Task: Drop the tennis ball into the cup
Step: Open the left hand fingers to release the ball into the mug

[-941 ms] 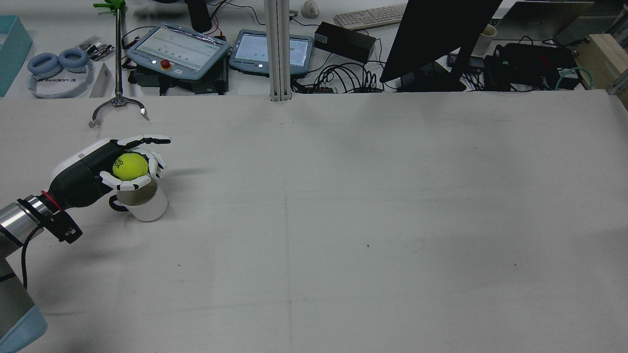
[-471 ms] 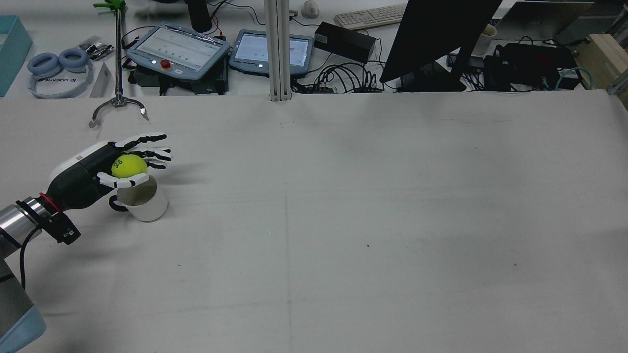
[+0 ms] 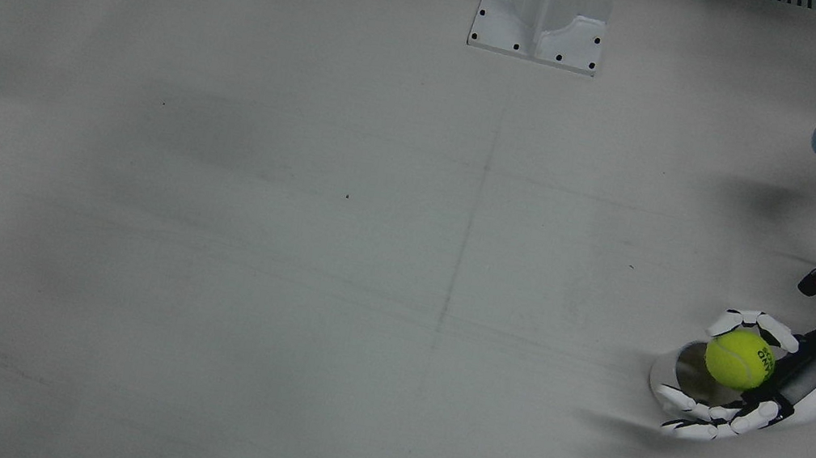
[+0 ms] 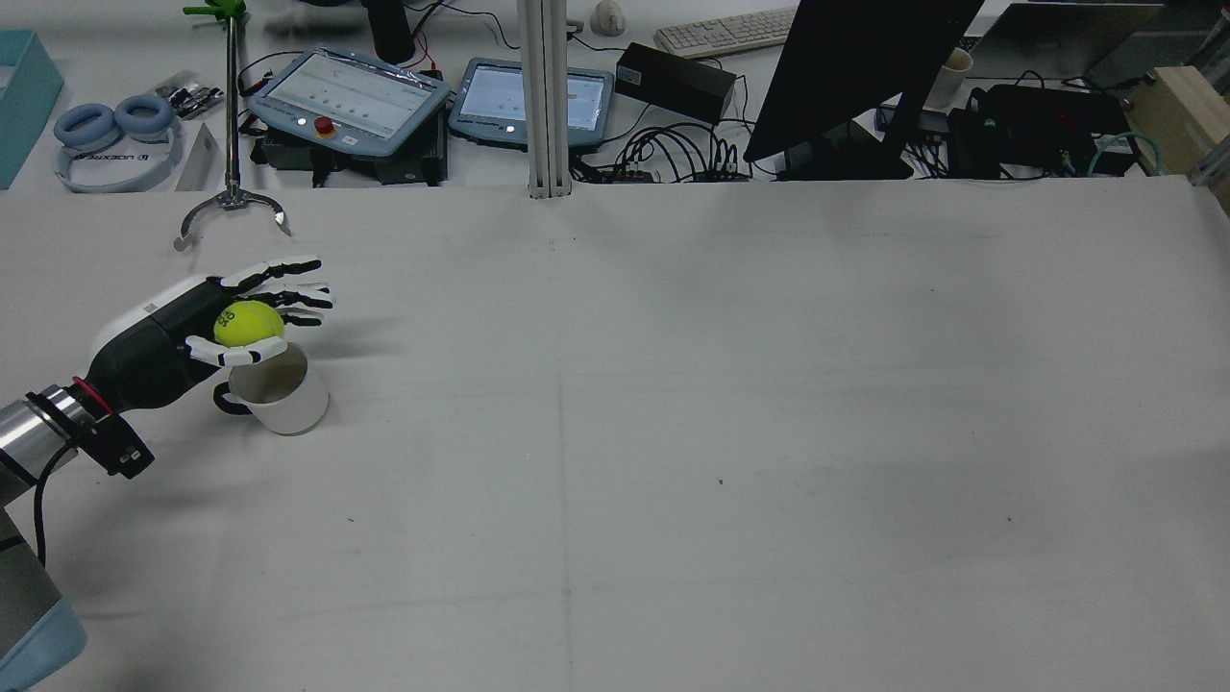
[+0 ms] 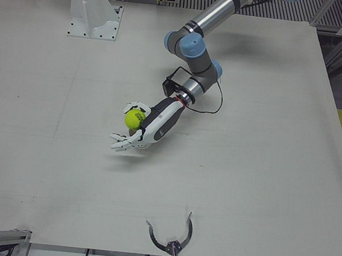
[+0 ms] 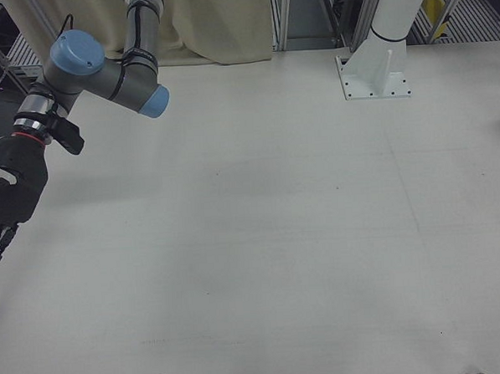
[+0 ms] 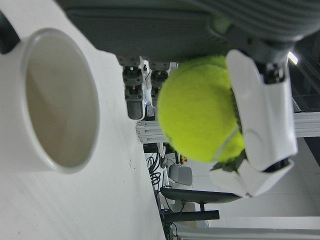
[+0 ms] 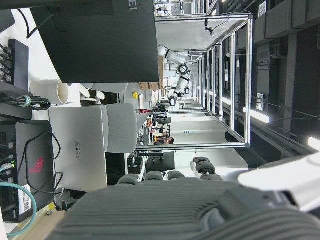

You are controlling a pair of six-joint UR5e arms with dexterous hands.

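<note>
My left hand (image 4: 183, 332) hovers just above the white cup (image 4: 281, 396), which stands upright on the table at the left. The yellow tennis ball (image 4: 248, 324) sits against the palm, with the thumb curled around its side. The other fingers (image 4: 288, 286) are stretched out and spread, off the ball. In the front view the ball (image 3: 739, 359) overlaps the right part of the cup's rim (image 3: 660, 369). The left hand view shows the cup's mouth (image 7: 55, 100) empty beside the ball (image 7: 200, 107). My right hand (image 6: 3, 200) hangs open and empty, far from the cup.
A metal claw on a rod (image 4: 231, 207) stands just behind the left hand at the table's far edge. Tablets (image 4: 351, 96), cables and a monitor (image 4: 855, 67) lie beyond that edge. A post base (image 3: 543, 9) stands at the robot's side.
The left hand's fingers have uncurled from the ball and spread out. The hand has drifted slightly back and left. The ball stays between thumb and palm, above the cup.
</note>
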